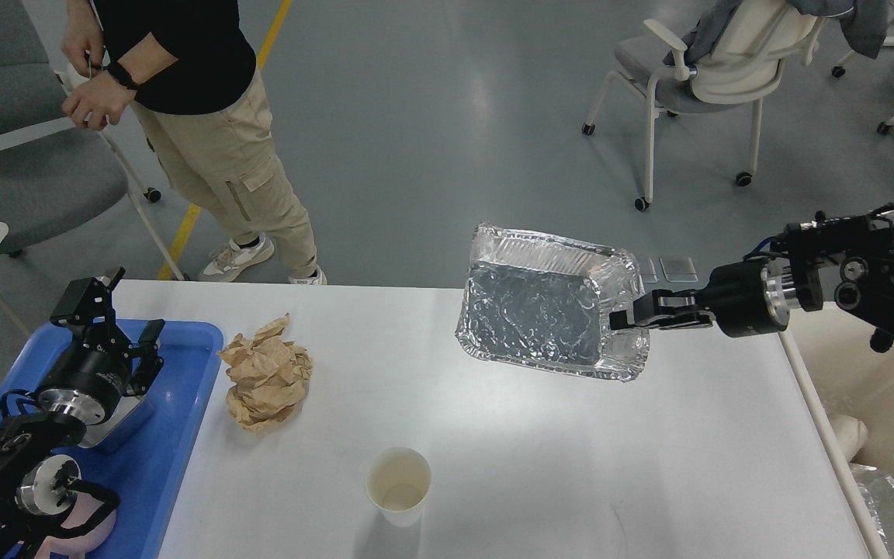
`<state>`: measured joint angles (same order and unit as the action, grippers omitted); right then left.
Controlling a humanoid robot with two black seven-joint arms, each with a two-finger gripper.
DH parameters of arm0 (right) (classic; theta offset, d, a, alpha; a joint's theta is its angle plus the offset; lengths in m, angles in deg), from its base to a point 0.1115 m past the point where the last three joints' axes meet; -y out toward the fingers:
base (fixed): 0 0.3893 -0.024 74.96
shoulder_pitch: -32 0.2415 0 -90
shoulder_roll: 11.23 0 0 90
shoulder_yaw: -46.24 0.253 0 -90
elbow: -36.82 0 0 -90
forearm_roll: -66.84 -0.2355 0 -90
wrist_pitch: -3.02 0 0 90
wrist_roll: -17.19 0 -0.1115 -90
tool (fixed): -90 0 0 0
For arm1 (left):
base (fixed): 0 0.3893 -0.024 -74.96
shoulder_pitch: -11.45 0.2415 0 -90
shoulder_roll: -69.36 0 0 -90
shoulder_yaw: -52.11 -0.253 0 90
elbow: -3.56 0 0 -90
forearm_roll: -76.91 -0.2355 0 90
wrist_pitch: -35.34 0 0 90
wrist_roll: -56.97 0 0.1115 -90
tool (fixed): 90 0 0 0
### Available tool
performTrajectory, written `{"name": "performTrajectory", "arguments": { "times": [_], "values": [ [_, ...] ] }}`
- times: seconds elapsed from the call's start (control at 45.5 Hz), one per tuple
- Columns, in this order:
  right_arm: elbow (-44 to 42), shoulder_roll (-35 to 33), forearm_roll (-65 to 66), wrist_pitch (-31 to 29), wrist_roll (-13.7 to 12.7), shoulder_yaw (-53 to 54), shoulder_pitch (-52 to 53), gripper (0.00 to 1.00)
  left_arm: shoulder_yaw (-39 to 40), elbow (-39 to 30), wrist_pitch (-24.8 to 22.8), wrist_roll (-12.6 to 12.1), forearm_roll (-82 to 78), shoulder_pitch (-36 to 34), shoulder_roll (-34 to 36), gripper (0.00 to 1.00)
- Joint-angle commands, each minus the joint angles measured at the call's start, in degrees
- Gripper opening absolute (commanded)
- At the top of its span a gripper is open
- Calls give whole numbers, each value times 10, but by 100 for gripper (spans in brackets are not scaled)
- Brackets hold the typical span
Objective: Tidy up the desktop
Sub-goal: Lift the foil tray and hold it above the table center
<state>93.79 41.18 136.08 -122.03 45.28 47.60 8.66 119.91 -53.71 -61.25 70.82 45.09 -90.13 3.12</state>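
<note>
The white desktop [540, 450] fills the lower middle of the head view. On it lie a crumpled brown paper wad [266, 373] at the left and an upright empty paper cup [398, 484] near the front. My right gripper [624, 319] is shut on the right rim of a silver foil tray [544, 310] and holds it tilted in the air above the table's far side. My left gripper [117, 314] is open and empty above the blue plastic tray [175, 435].
A cream plastic bin [893, 404] stands off the table's right edge, with another foil tray [893, 512] in it. A person [199, 132] stands beyond the far left corner. Office chairs stand on the floor behind.
</note>
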Motion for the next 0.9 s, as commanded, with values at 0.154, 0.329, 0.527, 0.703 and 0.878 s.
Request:
{"name": "performTrajectory", "arguments": {
  "times": [0.154, 0.329, 0.527, 0.703, 0.878],
  "values": [
    [-30, 66, -19, -8, -31, -9, 13, 0, 9, 0, -10, -8, 11, -1, 1, 97],
    [-39, 74, -45, -16, -60, -9, 14, 0, 8, 0, -5, -8, 15, 1, 3, 97],
    [-43, 77, -49, -20, -67, -9, 7, 0, -1, 0, 10, -12, 13, -1, 5, 97],
    [-58, 96, -50, -20, -68, -9, 5, 0, -6, 0, 5, -28, 14, 1, 2, 97],
    [-63, 99, -50, -20, -67, -9, 5, 0, -28, -28, 1, -92, 7, -4, 24, 97]
  ]
}}
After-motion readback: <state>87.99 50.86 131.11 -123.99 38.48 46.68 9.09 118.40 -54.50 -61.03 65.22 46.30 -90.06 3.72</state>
